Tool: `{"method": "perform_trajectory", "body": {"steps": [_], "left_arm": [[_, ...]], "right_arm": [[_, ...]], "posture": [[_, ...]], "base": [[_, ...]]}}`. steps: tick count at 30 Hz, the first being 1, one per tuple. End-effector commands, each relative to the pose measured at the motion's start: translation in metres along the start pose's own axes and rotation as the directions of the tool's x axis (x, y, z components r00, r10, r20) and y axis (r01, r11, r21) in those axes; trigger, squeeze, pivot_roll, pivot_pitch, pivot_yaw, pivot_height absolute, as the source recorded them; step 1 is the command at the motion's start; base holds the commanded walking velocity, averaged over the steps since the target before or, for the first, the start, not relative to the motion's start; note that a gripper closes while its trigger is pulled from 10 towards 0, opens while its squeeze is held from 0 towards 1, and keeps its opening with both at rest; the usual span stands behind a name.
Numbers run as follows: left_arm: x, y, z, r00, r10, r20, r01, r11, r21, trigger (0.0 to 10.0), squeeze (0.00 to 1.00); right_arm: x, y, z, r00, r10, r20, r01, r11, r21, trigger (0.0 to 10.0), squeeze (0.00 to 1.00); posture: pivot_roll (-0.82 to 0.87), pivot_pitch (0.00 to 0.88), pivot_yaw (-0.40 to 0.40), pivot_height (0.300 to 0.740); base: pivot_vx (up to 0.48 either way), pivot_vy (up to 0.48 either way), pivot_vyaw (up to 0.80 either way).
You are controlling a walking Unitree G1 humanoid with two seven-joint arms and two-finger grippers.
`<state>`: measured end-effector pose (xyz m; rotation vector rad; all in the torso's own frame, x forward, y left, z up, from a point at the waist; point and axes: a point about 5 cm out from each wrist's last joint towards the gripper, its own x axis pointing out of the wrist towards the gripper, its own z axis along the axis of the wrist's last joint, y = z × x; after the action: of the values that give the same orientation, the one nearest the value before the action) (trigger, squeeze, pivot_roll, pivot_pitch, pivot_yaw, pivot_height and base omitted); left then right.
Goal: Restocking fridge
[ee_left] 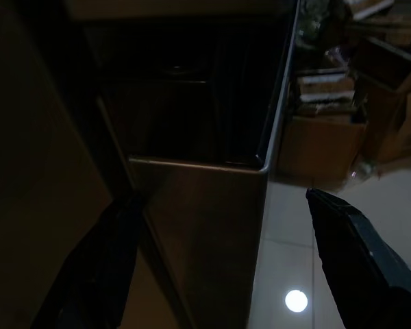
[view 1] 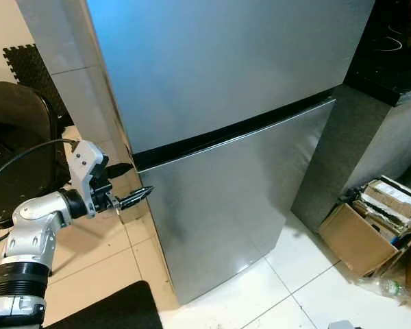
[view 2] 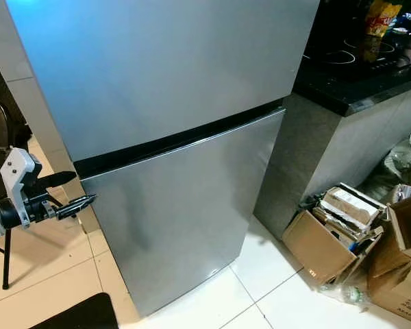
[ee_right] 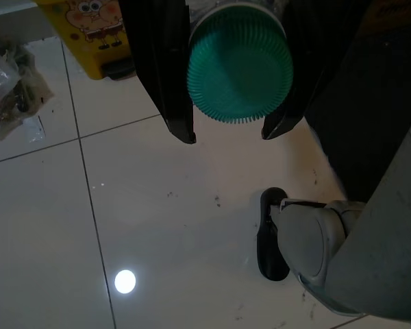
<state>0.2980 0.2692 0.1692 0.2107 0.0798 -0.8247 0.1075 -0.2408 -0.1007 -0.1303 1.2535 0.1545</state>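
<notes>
Fridge (view 1: 226, 137) doors sit closed as the left end effector (view 1: 127, 185), fingers spread, reaches the door's left edge at the dark seam (view 1: 212, 140) between upper and lower doors. Down by the tiled floor (ee_right: 68, 240), the right end effector (ee_right: 229, 133) grips a green-capped container (ee_right: 240, 65). Risk: the fingers may skid off the smooth steel edge without catching it, or the container could slip during the pull.

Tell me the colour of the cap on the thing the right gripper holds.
Green, with ribbed edges. The cap shows best in the right wrist view, between the right gripper fingers.
</notes>
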Motion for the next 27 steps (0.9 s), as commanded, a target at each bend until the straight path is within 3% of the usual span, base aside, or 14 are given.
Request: {"method": "perform_trajectory", "body": {"steps": [1,8,14,17,21,27], "left_arm": [[0.019,-0.020,-0.001,0.991,-0.125,0.040,0.126,0.992,-0.010,10.0,0.00],[0.026,-0.024,-0.004,0.992,-0.120,0.029,0.121,0.992,-0.025,10.0,0.00],[0.029,-0.033,-0.007,0.984,-0.178,0.025,0.179,0.983,-0.036,10.0,0.00],[0.030,-0.052,-0.007,0.950,-0.310,0.031,0.311,0.949,-0.053,10.0,0.00],[0.034,-0.067,-0.004,0.910,-0.411,0.049,0.413,0.908,-0.063,10.0,0.00],[0.042,-0.080,0.001,0.871,-0.484,0.077,0.489,0.870,-0.058,10.0,0.00]], "right_arm": [[-0.001,-0.002,-0.002,1.000,-0.007,-0.005,0.007,1.000,0.013,10.0,0.00],[-0.001,-0.002,-0.003,1.000,-0.009,-0.007,0.009,1.000,0.012,10.0,0.00],[-0.001,-0.002,-0.003,1.000,-0.010,-0.010,0.010,1.000,0.011,10.0,0.00],[-0.001,-0.001,-0.004,1.000,-0.009,-0.010,0.009,1.000,0.012,10.0,0.00],[0.000,0.000,-0.004,1.000,-0.008,-0.010,0.008,1.000,0.013,10.0,0.00],[-0.001,0.000,-0.005,1.000,-0.008,-0.012,0.008,1.000,0.013,10.0,0.00]], "posture": [[-0.07,0.000,-0.028,0.740],[-0.07,0.000,-0.027,0.740],[-0.07,0.000,-0.027,0.740],[-0.07,0.000,-0.026,0.740],[-0.07,0.000,-0.025,0.740],[-0.08,0.000,-0.024,0.740]], "base": [[0.000,0.000,0.00],[0.000,0.000,0.00],[0.000,0.000,0.00],[0.000,0.000,0.00],[0.000,0.000,0.00],[0.000,0.000,0.00]]}}
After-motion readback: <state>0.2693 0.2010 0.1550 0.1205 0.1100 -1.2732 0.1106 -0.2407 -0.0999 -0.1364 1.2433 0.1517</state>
